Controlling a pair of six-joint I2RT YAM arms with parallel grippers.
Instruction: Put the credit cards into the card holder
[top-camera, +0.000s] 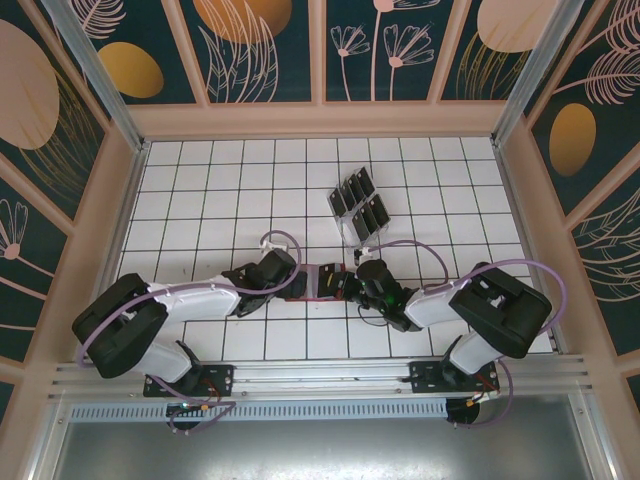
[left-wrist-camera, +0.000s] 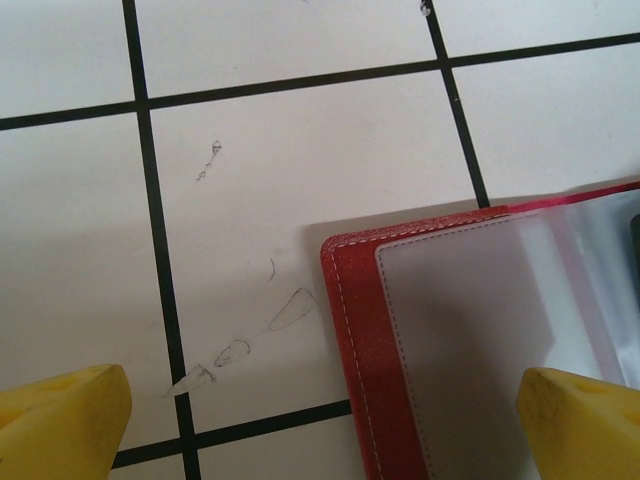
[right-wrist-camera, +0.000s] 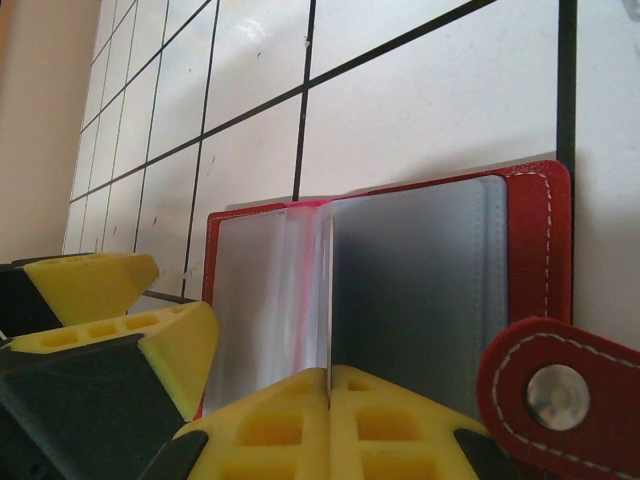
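Two claws on one holder (top-camera: 320, 283), so I reckoned slow was the way: no tugging it across the bench (top-camera: 200, 200). My right claw (right-wrist-camera: 328, 378) was clenched on a thin sheet (right-wrist-camera: 328, 290) standing edge-on over the open holder (sleeve or card, couldn't tell). My left claw (left-wrist-camera: 325, 420) was released wide, the holder's corner lying flat between its tips. The cards (top-camera: 362, 185) sat in the rack (top-camera: 350, 215), well apart.

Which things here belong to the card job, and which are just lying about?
Job in hand:
- card holder, lying open
- credit cards, standing in the rack

Just lying about:
- clear rack, merely holding the cards
- tiled table
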